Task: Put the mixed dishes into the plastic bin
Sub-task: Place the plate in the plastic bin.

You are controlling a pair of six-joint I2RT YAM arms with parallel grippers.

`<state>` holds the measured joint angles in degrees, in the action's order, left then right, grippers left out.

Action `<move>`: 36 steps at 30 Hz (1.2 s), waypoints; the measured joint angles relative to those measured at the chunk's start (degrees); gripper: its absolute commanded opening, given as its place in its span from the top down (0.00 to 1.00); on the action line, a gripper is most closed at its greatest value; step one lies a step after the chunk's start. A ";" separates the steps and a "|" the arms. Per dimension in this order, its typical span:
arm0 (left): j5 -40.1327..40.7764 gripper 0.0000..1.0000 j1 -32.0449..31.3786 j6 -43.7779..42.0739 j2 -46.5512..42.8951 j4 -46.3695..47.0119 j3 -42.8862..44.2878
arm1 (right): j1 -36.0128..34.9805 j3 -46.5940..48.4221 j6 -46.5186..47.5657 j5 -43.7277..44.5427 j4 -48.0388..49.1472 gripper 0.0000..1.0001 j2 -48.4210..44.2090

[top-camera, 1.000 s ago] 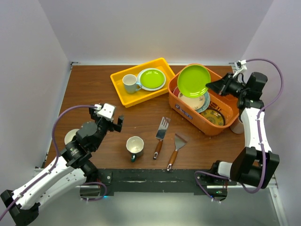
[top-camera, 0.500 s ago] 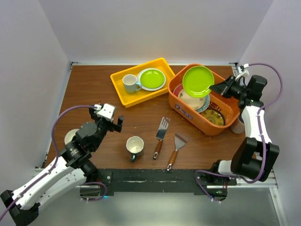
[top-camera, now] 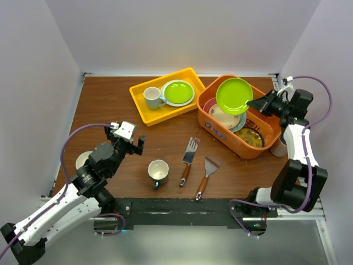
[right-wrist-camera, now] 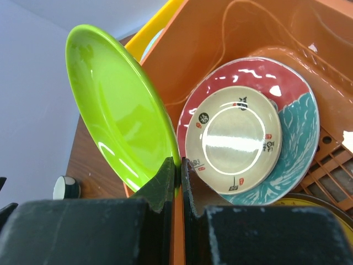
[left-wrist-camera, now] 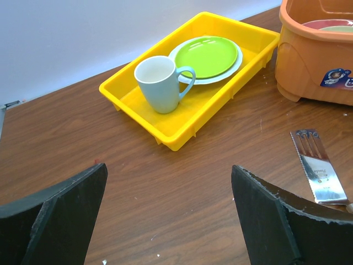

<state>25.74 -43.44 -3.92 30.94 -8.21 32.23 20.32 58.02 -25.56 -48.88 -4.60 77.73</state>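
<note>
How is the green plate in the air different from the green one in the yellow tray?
The held green plate stands tilted on edge, pinched by the right hand over the orange bin; the other green plate lies flat in the yellow tray. The held one looks bigger. Both are round, lime green.

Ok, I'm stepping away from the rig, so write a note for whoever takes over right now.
Right gripper: shut on the lime plate, held on edge over the orange bin.
Left gripper: open, empty, above the table.
Done: red plate and cream plate lie in the bin.
To do: drop the lime plate in; then the teal mug and white bowl, both on the table.
</note>
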 measured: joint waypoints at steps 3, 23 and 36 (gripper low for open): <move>-0.02 0.00 0.00 0.00 0.02 0.00 0.00 | 0.00 -0.20 -0.02 0.17 0.00 1.00 0.83; -0.24 0.00 0.00 0.00 0.07 0.02 0.00 | 0.00 -1.22 -0.13 1.90 -0.02 1.00 3.06; -0.31 0.00 0.00 0.00 0.07 0.00 0.00 | 0.00 -1.73 -0.13 4.00 -0.04 1.00 3.63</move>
<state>25.43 -43.44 -3.92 31.00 -8.21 32.23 20.32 56.29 -25.69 -44.88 -4.64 81.36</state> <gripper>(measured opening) 0.997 0.045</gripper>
